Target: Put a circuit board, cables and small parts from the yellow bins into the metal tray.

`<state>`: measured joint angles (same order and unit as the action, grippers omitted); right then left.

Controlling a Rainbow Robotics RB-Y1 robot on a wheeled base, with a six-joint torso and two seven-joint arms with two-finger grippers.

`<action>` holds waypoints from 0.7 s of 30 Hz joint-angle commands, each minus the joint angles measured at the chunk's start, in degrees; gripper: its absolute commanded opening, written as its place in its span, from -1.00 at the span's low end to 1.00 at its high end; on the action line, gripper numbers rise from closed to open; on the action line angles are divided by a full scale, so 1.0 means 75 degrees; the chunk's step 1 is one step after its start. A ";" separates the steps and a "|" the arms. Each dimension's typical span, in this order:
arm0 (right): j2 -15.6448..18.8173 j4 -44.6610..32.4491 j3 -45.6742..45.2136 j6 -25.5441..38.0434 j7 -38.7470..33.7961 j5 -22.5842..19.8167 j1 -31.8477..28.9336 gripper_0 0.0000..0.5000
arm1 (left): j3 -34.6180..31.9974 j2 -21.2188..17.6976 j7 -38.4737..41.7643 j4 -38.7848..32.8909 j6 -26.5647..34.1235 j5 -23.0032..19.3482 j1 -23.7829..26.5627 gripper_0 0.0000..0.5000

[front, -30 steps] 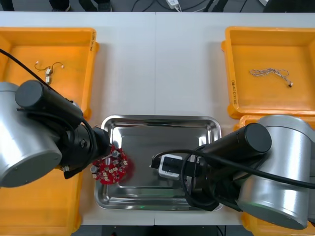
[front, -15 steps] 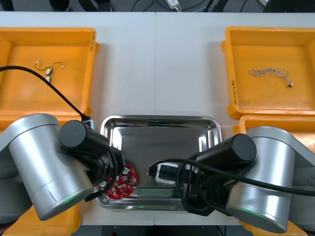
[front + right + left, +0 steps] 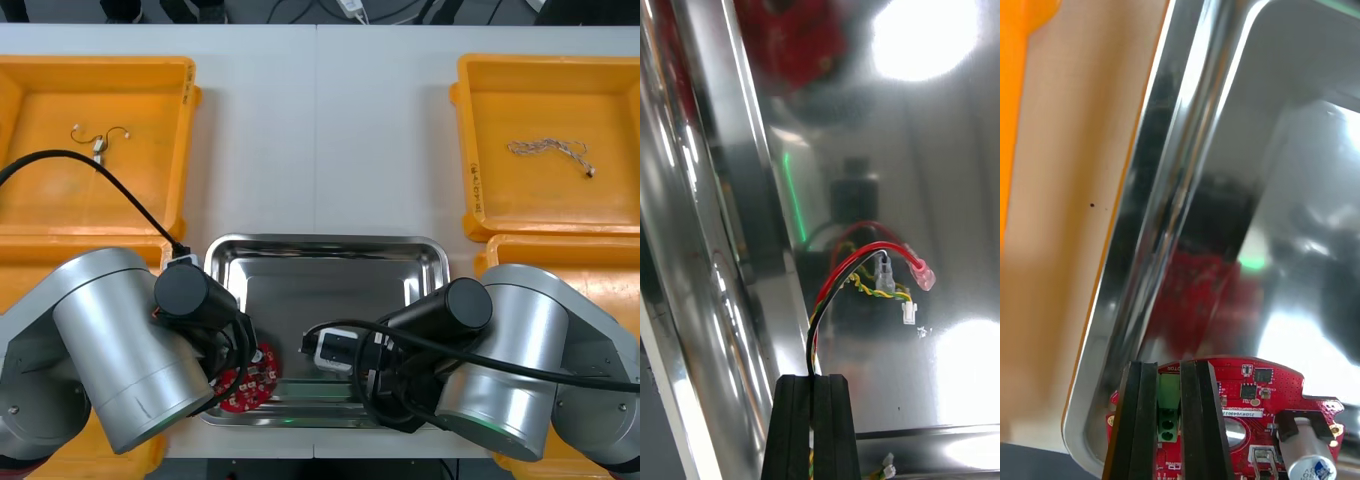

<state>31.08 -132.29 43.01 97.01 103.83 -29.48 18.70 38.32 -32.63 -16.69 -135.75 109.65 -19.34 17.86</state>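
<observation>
We've got both arms down low over the shiny bare metal tray (image 3: pixel 330 248) on the pale bench (image 3: pixel 320 130). The left tool (image 3: pixel 1168 373) is at the tray's near-left corner, clamped on the green connector of the round red circuit board (image 3: pixel 1251 401), which sits inside the tray by its left wall. The right tool (image 3: pixel 812 384) is at the tray's near edge, pinching a red and yellow cable (image 3: pixel 865 255) whose plugs dangle over the tray floor. A yellow plastic bin (image 3: pixel 470 130) beyond the tray's far-right corner holds a pale twisted cable (image 3: pixel 545 150).
</observation>
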 commanded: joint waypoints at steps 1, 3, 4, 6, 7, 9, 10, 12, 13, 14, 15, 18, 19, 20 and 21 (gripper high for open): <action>-0.0090 -0.0069 0.0230 -0.0127 0.0183 0.0227 -0.0079 -1.00 | 0.0094 0.0402 -0.0083 0.0253 0.0047 0.0223 -0.0037 -1.00; -0.0066 -0.0069 0.0254 -0.0138 0.0160 0.0298 -0.0091 -1.00 | 0.0094 0.0472 -0.0165 0.0311 0.0047 0.0270 -0.0037 -1.00; -0.0066 -0.0069 0.0254 -0.0138 0.0160 0.0298 -0.0091 -1.00 | 0.0094 0.0472 -0.0165 0.0323 0.0047 0.0270 -0.0037 -1.00; -0.0055 -0.0045 0.0254 -0.0138 0.0136 0.0309 -0.0091 -1.00 | 0.0094 0.0496 -0.0212 0.0370 0.0047 0.0281 -0.0037 -1.00; -0.0055 -0.0045 0.0254 -0.0138 0.0136 0.0321 -0.0091 -1.00 | 0.0106 0.0508 -0.0223 0.0382 0.0047 0.0281 -0.0049 -1.00; -0.0055 -0.0045 0.0254 -0.0138 0.0113 0.0333 -0.0102 -1.00 | 0.0106 0.0531 -0.0259 0.0440 0.0047 0.0281 -0.0049 -1.00; -0.0055 -0.0045 0.0254 -0.0138 0.0101 0.0344 -0.0102 -1.00 | 0.0106 0.0531 -0.0270 0.0464 0.0047 0.0293 -0.0037 -1.00; -0.0055 -0.0045 0.0254 -0.0138 0.0090 0.0344 -0.0149 -1.00 | 0.0106 0.0554 -0.0305 0.0499 0.0047 0.0293 -0.0049 -1.00; -0.0043 -0.0045 0.0254 -0.0138 0.0078 0.0356 -0.0161 -1.00 | 0.0106 0.0554 -0.0329 0.0511 0.0047 0.0305 -0.0037 -1.00; -0.0043 -0.0045 0.0254 -0.0138 0.0078 0.0368 -0.0173 -1.00 | 0.0106 0.0566 -0.0341 0.0534 0.0047 0.0305 -0.0037 -1.00; -0.0043 -0.0045 0.0254 -0.0150 0.0066 0.0380 -0.0184 -1.00 | 0.0106 0.0590 -0.0352 0.0569 0.0047 0.0305 -0.0049 -1.00; -0.0043 -0.0045 0.0254 -0.0138 0.0054 0.0368 -0.0196 -1.00 | 0.0117 0.0660 -0.0423 0.0628 0.0047 0.0340 -0.0037 -1.00; -0.0043 -0.0045 0.0254 -0.0150 0.0043 0.0368 -0.0208 -1.00 | 0.0129 0.0672 -0.0423 0.0628 0.0047 0.0328 -0.0037 -1.00; -0.0055 -0.0045 0.0254 -0.0150 0.0031 0.0356 -0.0231 -1.00 | 0.0141 0.0707 -0.0434 0.0628 0.0047 0.0340 -0.0037 -1.00; -0.0055 -0.0045 0.0254 -0.0150 0.0007 0.0344 -0.0255 -1.00 | 0.0164 0.0730 -0.0446 0.0628 0.0047 0.0363 -0.0037 -1.00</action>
<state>31.08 -132.09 43.87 96.46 103.83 -27.16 18.02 38.32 -29.18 -16.77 -130.66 109.65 -17.56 17.86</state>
